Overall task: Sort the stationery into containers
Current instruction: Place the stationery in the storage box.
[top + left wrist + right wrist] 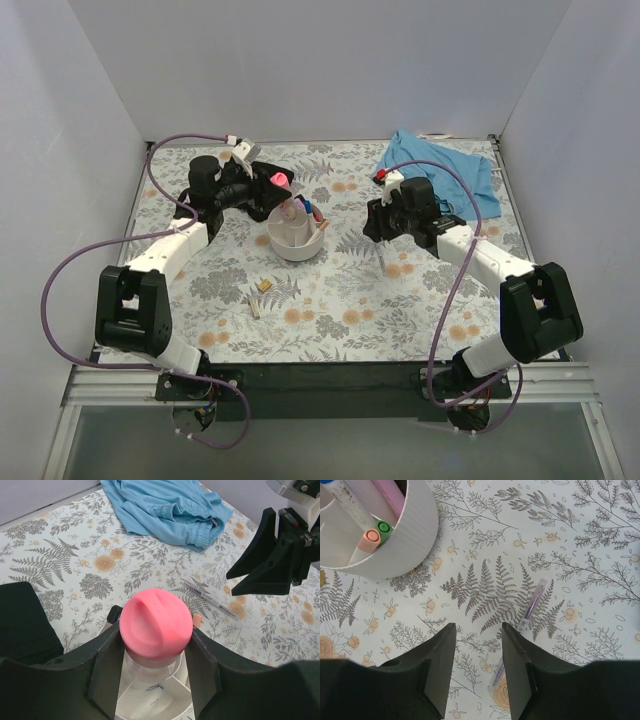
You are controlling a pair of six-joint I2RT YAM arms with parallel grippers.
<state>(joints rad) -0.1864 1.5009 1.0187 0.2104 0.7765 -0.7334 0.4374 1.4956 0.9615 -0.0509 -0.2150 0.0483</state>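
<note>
The white compartment bowl [297,243] stands mid-table and holds several pens and a pink tube. My left gripper [268,187] is shut on the small pink-capped bottle [279,179] and holds it just above the bowl's far-left side. In the left wrist view the pink cap [156,621] sits between my fingers [102,660], with a bowl compartment [150,697] below. My right gripper [379,228] is open and empty, right of the bowl. In the right wrist view a clear purple pen [530,606] lies on the table, its lower end by my right finger [517,665]. Tiny tan pieces [262,287] lie in front of the bowl.
The blue cloth [441,172] lies crumpled at the back right. The bowl's rim [422,540] shows at the top left of the right wrist view, with an orange-capped pen [370,536] and a green-capped pen [384,527] inside. White walls enclose the floral table.
</note>
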